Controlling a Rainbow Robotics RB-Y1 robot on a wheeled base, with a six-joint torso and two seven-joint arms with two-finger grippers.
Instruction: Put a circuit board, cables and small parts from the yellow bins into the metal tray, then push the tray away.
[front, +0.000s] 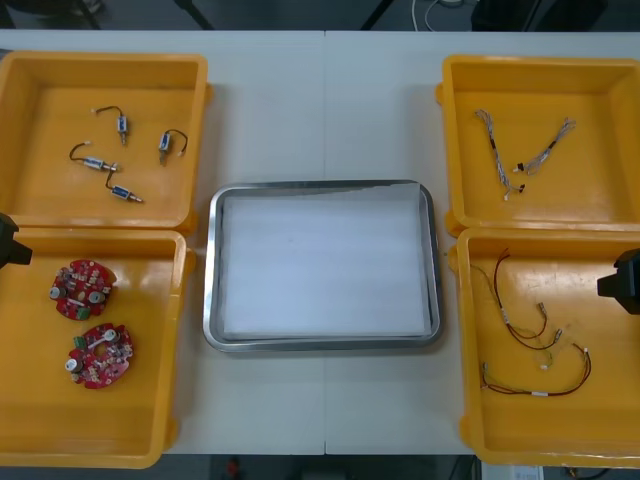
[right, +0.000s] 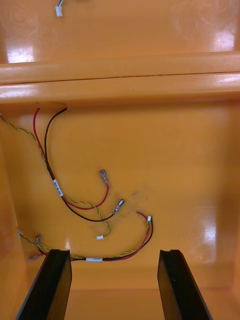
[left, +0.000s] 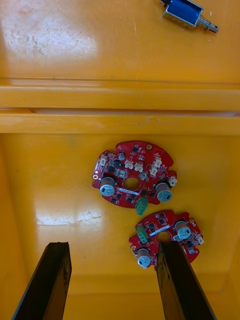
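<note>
Left gripper (left: 112, 246) is hovering, jaws apart, circuit boards (left: 132, 174) just ahead — stiff, light, fragile-looking, so probably worth pinching at the rim. Right gripper (right: 114, 252) is hanging open too, over floppy cables (right: 75, 200).

The left gripper (left: 112, 247) points down at the robot's left side, and its two black fingers (left: 47, 280) stand wide apart with nothing between them. The right gripper (right: 114, 254) is at the right side in the same pose, its fingers (right: 175, 285) also apart and empty.
</note>
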